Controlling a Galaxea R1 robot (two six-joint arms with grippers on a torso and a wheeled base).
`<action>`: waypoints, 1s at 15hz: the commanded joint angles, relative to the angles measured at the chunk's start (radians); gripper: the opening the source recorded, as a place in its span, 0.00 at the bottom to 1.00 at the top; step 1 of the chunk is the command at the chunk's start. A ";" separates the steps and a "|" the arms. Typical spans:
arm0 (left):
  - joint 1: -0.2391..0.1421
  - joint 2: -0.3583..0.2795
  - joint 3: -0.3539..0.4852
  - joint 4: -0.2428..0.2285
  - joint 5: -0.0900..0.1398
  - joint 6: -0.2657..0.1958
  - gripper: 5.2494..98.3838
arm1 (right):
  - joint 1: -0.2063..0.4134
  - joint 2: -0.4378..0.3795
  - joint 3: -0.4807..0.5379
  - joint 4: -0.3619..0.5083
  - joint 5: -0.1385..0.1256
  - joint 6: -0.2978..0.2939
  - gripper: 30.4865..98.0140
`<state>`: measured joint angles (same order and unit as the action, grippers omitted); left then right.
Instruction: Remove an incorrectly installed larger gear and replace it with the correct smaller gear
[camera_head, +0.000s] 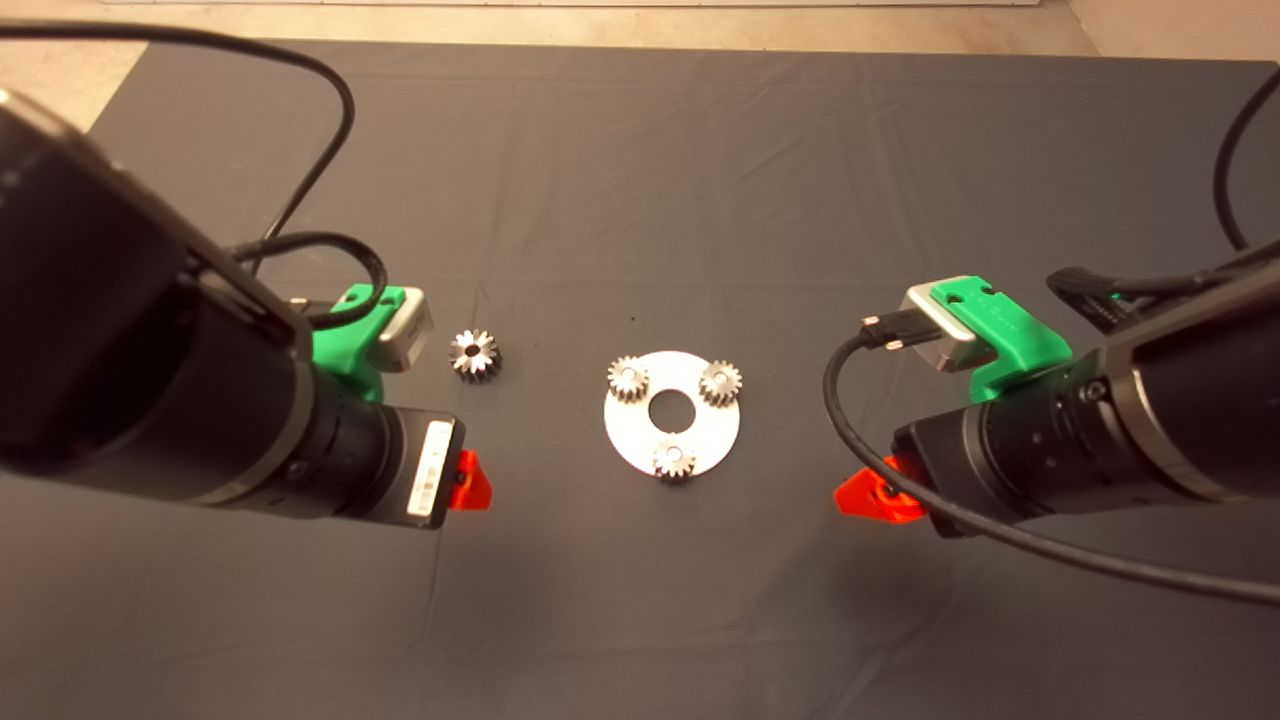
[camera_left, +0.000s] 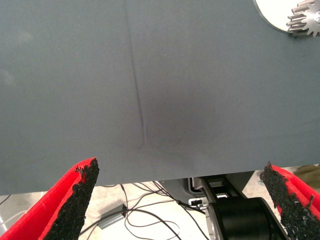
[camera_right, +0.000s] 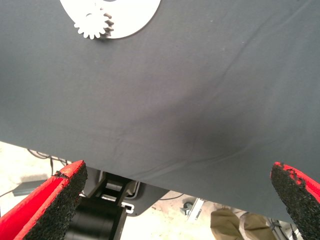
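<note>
The larger gear (camera_head: 475, 355), chunky and coarse-toothed, lies on the mat left of a white disc (camera_head: 640, 435) and apart from it. Three small fine-toothed gears (camera_head: 628, 378) (camera_head: 720, 382) (camera_head: 675, 460) sit on the disc; I cannot tell which of them is the smaller gear. My left gripper (camera_head: 468, 482) hovers near the mat's front, left of the disc, open and holding nothing (camera_left: 179, 170). On the disc's other side, my right gripper (camera_head: 875, 495) is open too, with nothing between its fingers (camera_right: 178, 170). Each wrist view catches the disc's edge (camera_left: 272, 12) (camera_right: 130, 17) with one gear (camera_left: 305, 22) (camera_right: 92, 25).
The dark mat (camera_head: 640, 620) covers the table. Black cables (camera_head: 330, 130) loop above the left arm, and another cable (camera_head: 1000, 535) hangs beneath the right arm. Past the mat's front edge the wrist views show the robot's base (camera_left: 240, 210) and floor cables (camera_left: 145, 210).
</note>
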<state>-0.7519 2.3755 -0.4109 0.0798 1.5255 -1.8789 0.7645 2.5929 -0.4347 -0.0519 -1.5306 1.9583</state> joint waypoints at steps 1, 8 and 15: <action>-0.021 -0.040 0.025 -0.018 0.065 -0.019 0.84 | 0.021 -0.009 0.007 0.031 0.216 0.005 0.99; -0.021 -0.040 0.035 -0.021 -0.041 -0.020 0.84 | 0.016 -0.030 0.012 0.038 0.126 0.002 0.99; -0.006 -0.002 0.005 -0.095 -0.020 -0.025 0.84 | -0.019 -0.023 0.014 0.086 0.049 0.004 0.99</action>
<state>-0.7519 2.3409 -0.3930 0.0325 1.4849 -1.8964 0.7533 2.5679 -0.4262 -0.0145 -1.4813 1.9579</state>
